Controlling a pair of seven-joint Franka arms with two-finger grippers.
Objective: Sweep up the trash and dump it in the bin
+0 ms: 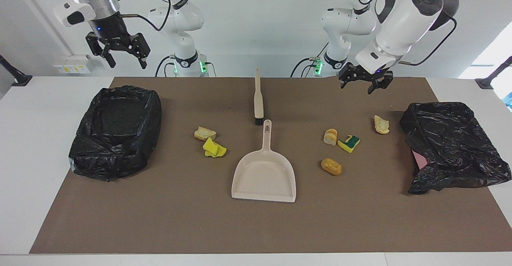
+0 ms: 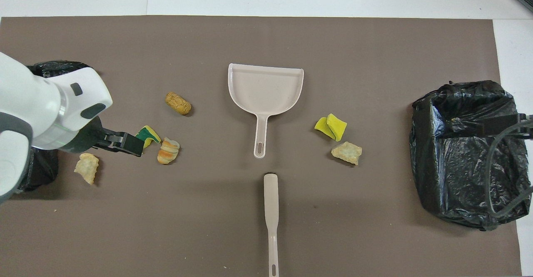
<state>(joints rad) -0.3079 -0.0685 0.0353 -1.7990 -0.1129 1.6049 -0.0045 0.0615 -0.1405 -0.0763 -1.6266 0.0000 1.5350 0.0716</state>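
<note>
Brush (image 1: 259, 98) untouched, handle pointing toward robots; left gripper (image 1: 365, 83) nearer, released; right gripper (image 1: 118, 54) released, waiting.

Beige dustpan (image 1: 264, 174); yellow-green sponge (image 1: 349, 143); black bin liner (image 1: 116, 132).

Two high opposed views, shared mat (image 1: 160, 226)

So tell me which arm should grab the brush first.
Probably left. The left gripper hangs open, high over the mat and closer to the brush; the right gripper waits open, high above its bin.
</note>
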